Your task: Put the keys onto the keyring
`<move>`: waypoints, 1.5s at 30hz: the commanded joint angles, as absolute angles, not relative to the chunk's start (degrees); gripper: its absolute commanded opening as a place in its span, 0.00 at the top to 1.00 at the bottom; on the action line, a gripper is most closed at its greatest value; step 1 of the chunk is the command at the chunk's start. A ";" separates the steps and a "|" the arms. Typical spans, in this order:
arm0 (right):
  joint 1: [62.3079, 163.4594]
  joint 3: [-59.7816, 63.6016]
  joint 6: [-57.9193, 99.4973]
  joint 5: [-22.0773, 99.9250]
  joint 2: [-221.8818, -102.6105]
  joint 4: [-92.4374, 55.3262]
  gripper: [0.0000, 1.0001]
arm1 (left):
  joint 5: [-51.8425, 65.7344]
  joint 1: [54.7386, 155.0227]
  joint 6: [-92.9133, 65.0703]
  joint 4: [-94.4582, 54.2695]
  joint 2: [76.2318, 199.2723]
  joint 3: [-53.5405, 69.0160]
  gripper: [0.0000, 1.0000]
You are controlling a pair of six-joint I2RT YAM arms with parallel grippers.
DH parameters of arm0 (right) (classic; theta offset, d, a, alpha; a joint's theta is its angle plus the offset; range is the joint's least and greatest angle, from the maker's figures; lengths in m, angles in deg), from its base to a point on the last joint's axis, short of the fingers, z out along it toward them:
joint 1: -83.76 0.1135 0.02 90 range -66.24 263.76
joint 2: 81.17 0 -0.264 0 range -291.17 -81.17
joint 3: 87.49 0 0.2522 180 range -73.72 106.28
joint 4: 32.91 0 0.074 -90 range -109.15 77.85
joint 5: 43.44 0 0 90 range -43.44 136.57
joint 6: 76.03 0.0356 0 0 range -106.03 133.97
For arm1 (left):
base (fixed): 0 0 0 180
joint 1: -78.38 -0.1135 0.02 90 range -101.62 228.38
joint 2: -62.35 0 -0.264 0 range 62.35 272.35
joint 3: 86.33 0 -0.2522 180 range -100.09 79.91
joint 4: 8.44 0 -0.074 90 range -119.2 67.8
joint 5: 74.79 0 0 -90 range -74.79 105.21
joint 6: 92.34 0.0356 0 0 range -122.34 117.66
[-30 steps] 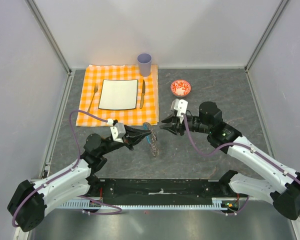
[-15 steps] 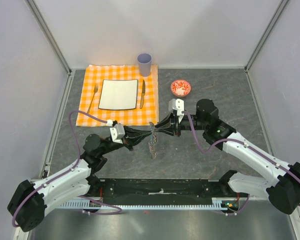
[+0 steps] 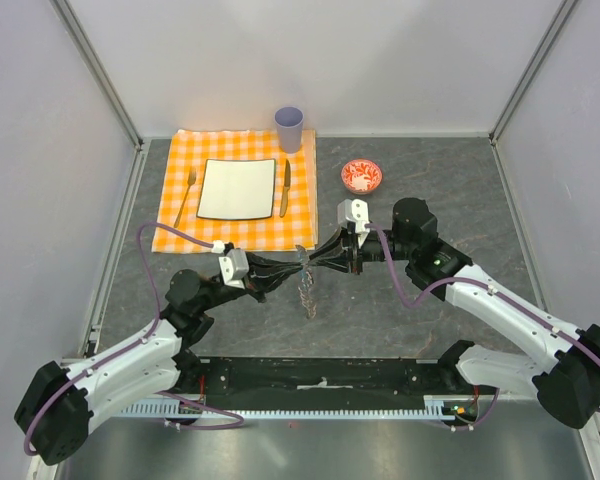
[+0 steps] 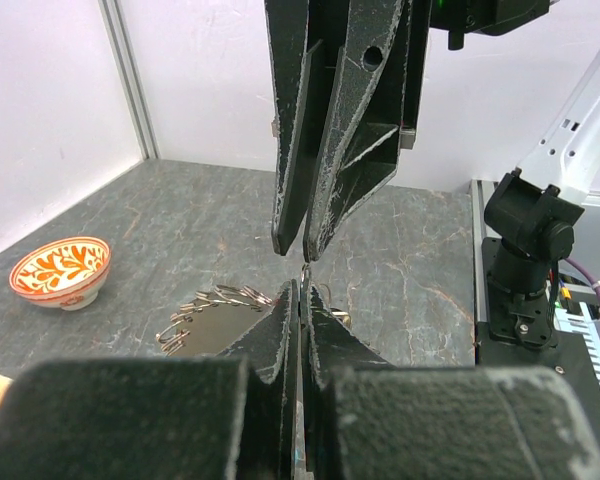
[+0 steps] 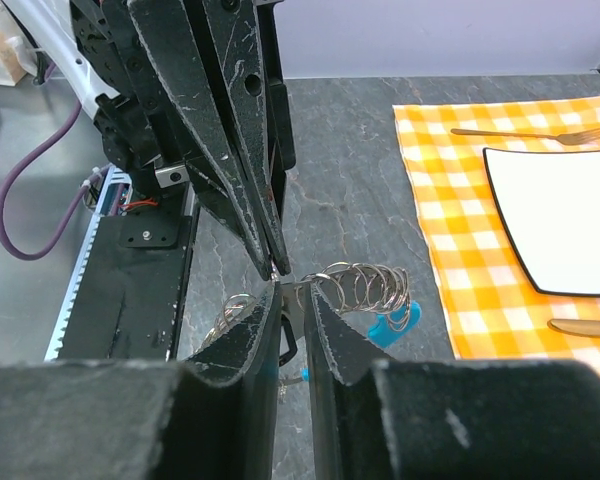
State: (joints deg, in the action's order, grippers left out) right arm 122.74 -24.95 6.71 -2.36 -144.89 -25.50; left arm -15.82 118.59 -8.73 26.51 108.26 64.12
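Top external: left jaws clamp keyring [image 3: 306, 288], right jaws tip-to-tip.

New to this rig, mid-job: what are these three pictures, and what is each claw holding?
Two robot arms work over a grey table. The wide picture looks down from above; the other two come from a camera on each wrist. On the table: a checked placemat with plate, fork, knife, cup, and a red bowl beside it. The left gripper is pinched shut on thin metal, seemingly the keyring. The right gripper meets it tip to tip, jaws narrowly apart; whether it grips anything is unclear.
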 commanded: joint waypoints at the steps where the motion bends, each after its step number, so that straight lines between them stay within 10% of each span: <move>1: 122.69 -25.21 6.15 -4.58 -144.44 -26.18 0.78 | -15.20 118.46 -7.70 32.21 107.08 63.91 0.98; 45: 122.69 -24.59 7.47 -10.04 -146.47 -27.15 0.76 | -15.38 118.46 -7.62 33.26 108.31 63.91 0.98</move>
State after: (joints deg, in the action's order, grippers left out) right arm 122.28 -24.95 7.21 -7.19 -146.51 -25.94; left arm -15.86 118.59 -8.76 28.11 108.85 64.27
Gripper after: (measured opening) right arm 0.240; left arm 0.025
